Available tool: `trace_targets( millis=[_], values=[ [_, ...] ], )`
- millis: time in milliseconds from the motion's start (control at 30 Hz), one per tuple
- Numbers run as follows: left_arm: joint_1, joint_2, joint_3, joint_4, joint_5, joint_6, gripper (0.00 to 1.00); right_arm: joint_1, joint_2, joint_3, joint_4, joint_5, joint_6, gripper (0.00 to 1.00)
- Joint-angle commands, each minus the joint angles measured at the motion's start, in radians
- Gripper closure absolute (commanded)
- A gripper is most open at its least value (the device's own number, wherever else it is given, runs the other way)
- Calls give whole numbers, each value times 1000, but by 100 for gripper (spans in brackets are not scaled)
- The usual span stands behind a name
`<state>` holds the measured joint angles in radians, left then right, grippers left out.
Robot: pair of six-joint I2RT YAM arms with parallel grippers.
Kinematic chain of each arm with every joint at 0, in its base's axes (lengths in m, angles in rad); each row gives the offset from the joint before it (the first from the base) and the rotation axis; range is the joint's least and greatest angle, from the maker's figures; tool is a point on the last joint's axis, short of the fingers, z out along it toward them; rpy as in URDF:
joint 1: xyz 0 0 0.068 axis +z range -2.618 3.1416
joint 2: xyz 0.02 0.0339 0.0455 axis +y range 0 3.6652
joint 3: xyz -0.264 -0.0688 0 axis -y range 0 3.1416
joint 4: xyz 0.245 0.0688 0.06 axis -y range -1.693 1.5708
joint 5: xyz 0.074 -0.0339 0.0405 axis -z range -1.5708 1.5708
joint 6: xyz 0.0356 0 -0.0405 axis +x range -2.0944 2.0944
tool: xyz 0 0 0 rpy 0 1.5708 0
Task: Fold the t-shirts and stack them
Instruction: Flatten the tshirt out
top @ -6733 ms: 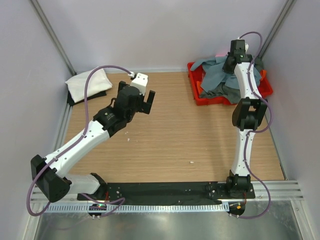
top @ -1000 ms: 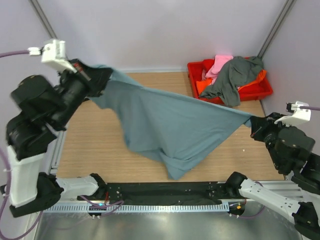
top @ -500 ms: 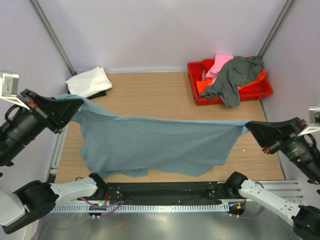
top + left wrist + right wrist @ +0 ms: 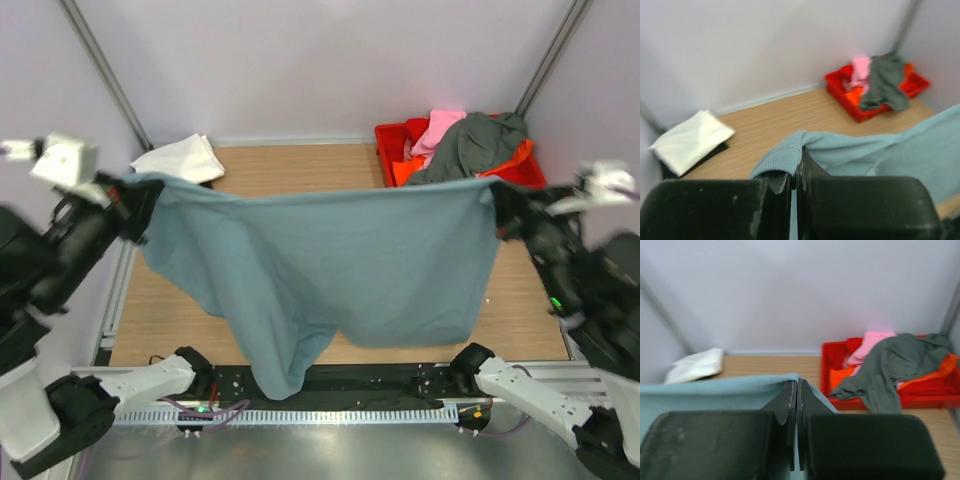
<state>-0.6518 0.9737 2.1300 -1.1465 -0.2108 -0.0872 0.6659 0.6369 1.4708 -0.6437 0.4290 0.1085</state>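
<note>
A large blue-grey t-shirt (image 4: 330, 260) hangs spread in the air between both arms, high above the table. My left gripper (image 4: 135, 195) is shut on its left top corner, and the ribbed edge (image 4: 780, 160) folds over the closed jaws. My right gripper (image 4: 495, 200) is shut on the right top corner (image 4: 775, 382). A folded white t-shirt (image 4: 180, 160) lies at the back left. Dark grey (image 4: 470, 145), pink (image 4: 440, 125) and orange (image 4: 515, 158) t-shirts are heaped in the red crate (image 4: 392, 135).
The wooden table (image 4: 300, 165) is walled by pale panels behind and at both sides. The red crate stands in the back right corner. A black mounting strip (image 4: 400, 385) runs along the near edge, and the shirt's lowest corner hangs down over it.
Both grippers have lifted and swung toward the back, carrying along the blue-grey shirt, already stretched high between them. Its lower left part has dropped into a long point.
</note>
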Motion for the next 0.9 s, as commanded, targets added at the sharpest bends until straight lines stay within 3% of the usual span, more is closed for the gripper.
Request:
trace_targets(
  millis=[0,67,100,133,200,233,267,300,333,367,400,467,500,533,600,733,867],
  values=[
    [7,216,-36,96,-319,151,100,-8,334,-50,200,295,-104,99],
    [47,333,-62,149,-320,149,100,-73,557,-27,257,338,-135,99],
    [151,380,-64,159,-224,108,100,-127,634,-8,265,305,-112,99],
    [218,426,-61,168,-173,87,100,-175,712,18,260,171,-63,99],
    [407,619,-38,169,-73,6,100,-273,948,106,276,73,-4,99],
    [452,787,8,165,-55,-58,100,-291,1037,241,224,0,29,99],
    [489,881,60,137,-49,-97,95,-305,1231,338,169,-18,45,93],
    [547,977,243,17,-41,-129,80,-318,1335,459,-6,-25,57,52],
    [567,1088,349,-58,-7,-182,39,-318,1430,714,-99,-10,65,41],
    [581,1232,446,-129,7,-203,29,-316,1565,811,-170,-9,71,35],
    [584,1275,537,-201,1,-215,26,-312,1601,871,-232,-12,72,28],
    [558,1196,449,-161,-42,-210,19,-305,1571,846,-209,-24,74,18],
    [552,1129,238,-24,-48,-204,17,-301,1531,792,-176,-19,74,14],
    [546,1058,125,60,-47,-201,2,-296,1436,664,-93,-21,76,11],
    [544,869,-99,198,-12,-223,0,-293,1350,555,-13,-50,95,6],
    [543,686,-290,185,-18,-253,0,-287,1149,312,35,-128,126,5],
    [543,513,-600,224,-12,-287,0,-284,1041,139,71,-211,158,5]
  ],
)
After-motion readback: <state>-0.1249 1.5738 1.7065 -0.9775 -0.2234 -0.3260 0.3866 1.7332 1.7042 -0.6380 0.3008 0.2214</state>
